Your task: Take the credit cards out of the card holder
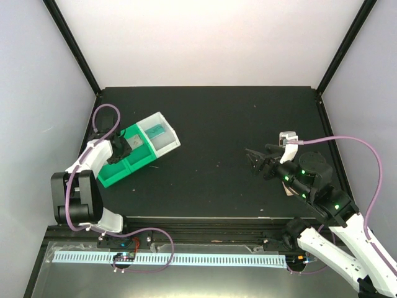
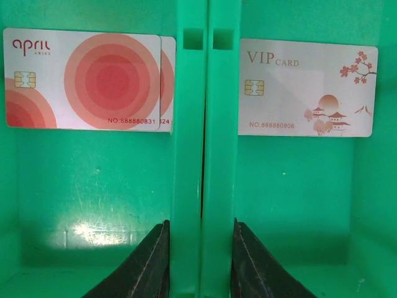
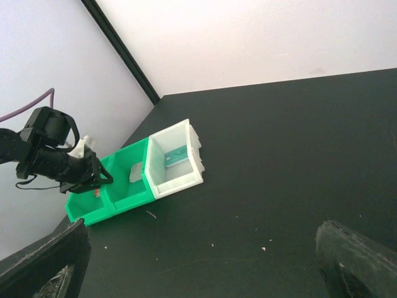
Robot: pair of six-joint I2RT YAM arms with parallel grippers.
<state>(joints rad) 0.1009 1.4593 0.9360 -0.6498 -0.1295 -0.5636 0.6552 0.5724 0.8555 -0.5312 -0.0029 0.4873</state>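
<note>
credit cards [image 2: 80,77] are lying in all three compartments of the bin tray [image 1: 113,177], which is sitting at an angle on the left part of the black table [image 1: 217,118]. the tray is showing two green compartments and, at its far end, one white compartment [image 1: 169,144].

the left gripper [image 1: 122,148] is reaching down into the green part. the top view is hiding its tips under the wrist, whereas the left wrist view is showing its fingers [image 2: 149,267] set narrow, one on each side of the divider wall [image 2: 198,155] between the green compartments and pressing against it.

the right gripper [image 1: 255,162] is hovering over bare table well to the right of the tray, touching nothing. the right wrist view is showing its fingers [image 3: 46,264] spread wide at the frame's lower corners.

only the left wrist view is resolving what the green compartments are holding: two overlapping white cards with red rings [image 2: 111,81] on one side of the wall, and a white card marked vip [image 2: 307,87] on the other. only the top and right wrist views are showing a teal card [image 1: 159,131] lying in the white compartment.
</note>
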